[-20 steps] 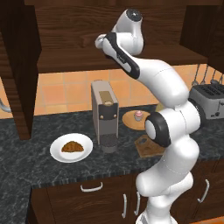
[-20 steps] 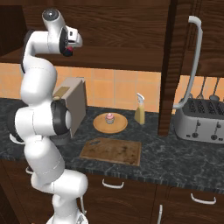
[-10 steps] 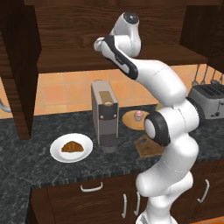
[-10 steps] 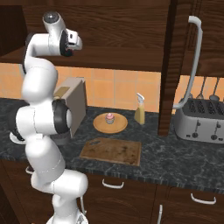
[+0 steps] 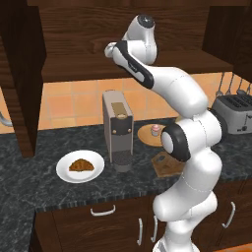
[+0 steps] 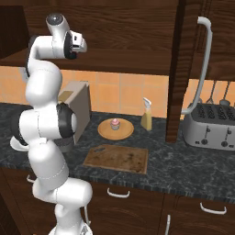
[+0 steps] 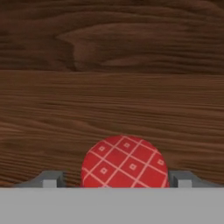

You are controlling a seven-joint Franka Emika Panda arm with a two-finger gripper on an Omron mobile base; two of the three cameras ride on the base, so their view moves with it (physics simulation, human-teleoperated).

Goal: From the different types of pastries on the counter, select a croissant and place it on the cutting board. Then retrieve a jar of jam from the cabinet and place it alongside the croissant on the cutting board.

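1. The hand (image 7: 118,183) reaches into the dark wooden cabinet (image 5: 74,44), level with its plank shelf (image 7: 113,109). In the hand view the jar of jam (image 7: 124,162) sits between the two fingertips (image 7: 50,180), its red checked lid facing the camera. Whether the fingertips press on the jar cannot be told.
2. Beyond the jar lies the bare wood-grain shelf, and past that the cabinet's wood-grain back.
3. Well below the hand runs the dark speckled table (image 5: 29,182) over brown drawers with pale handles.
4. The croissant (image 5: 80,165) lies on a white round plate (image 5: 64,170) on the table, low and off to one side of the hand, beside a grey coffee machine (image 5: 117,130).
5. The cutting board (image 6: 117,159) lies flat on the table below the hand, with nothing on it.
6. Just behind the board stands a pink-frosted cupcake (image 6: 114,124) on a round light-wood plate (image 6: 103,131), with a yellowish spray bottle (image 6: 147,114) next to it.
7. A silver toaster (image 6: 209,128) stands far along the table, under hanging utensils on the orange tiled wall (image 6: 133,92).
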